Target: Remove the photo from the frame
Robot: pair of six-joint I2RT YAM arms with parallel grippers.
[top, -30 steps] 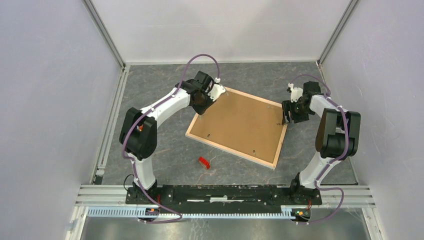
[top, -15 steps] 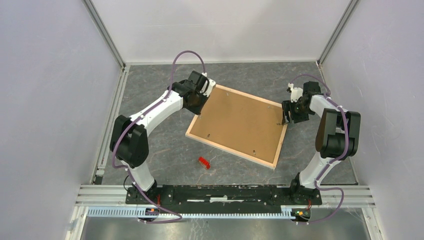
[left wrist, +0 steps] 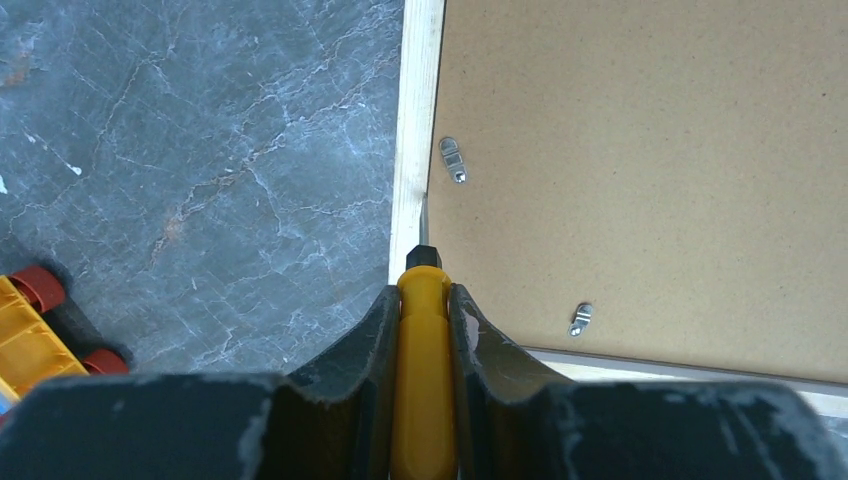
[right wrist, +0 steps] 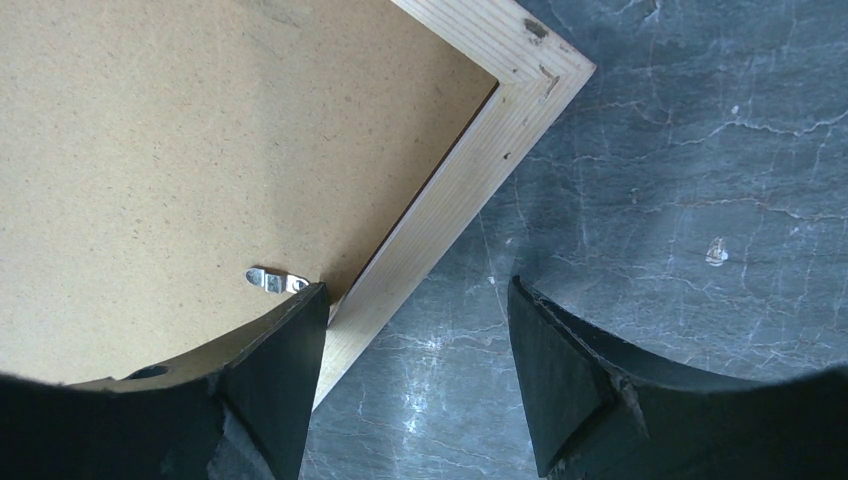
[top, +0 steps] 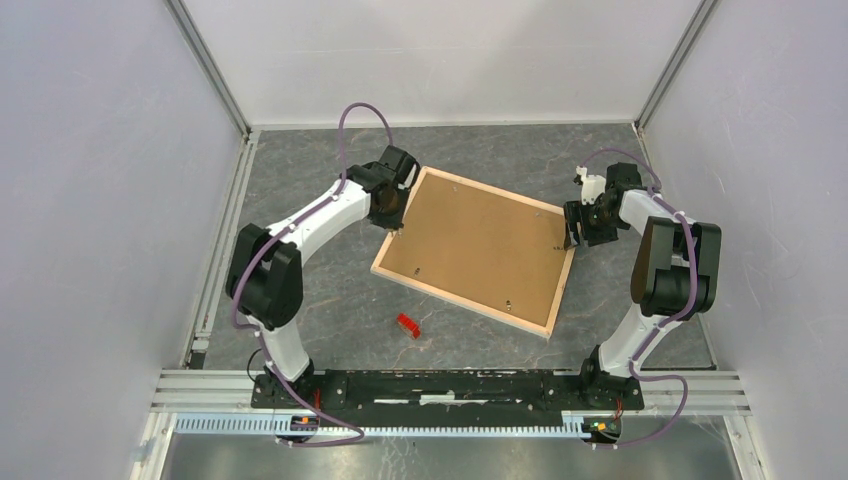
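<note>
One frame (right wrist: 445,205) back-up, long axis roughly left-right, left pincer (left wrist: 422,300) clamping yellow screwdriver (left wrist: 423,385), right pincer (right wrist: 418,290) wide

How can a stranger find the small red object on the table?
Find the large frame, lying back up in the middle of the grey table. Off its near-left edge lies the small red object, alone, touching nothing, far smaller than the frame.

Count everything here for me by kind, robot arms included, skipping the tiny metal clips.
2 robot arms: the left arm, the right arm
1 frame, back side up
1 brown backing board
1 yellow-handled screwdriver
1 small red object
1 yellow-and-red object, partly in view
Total: 7
</note>
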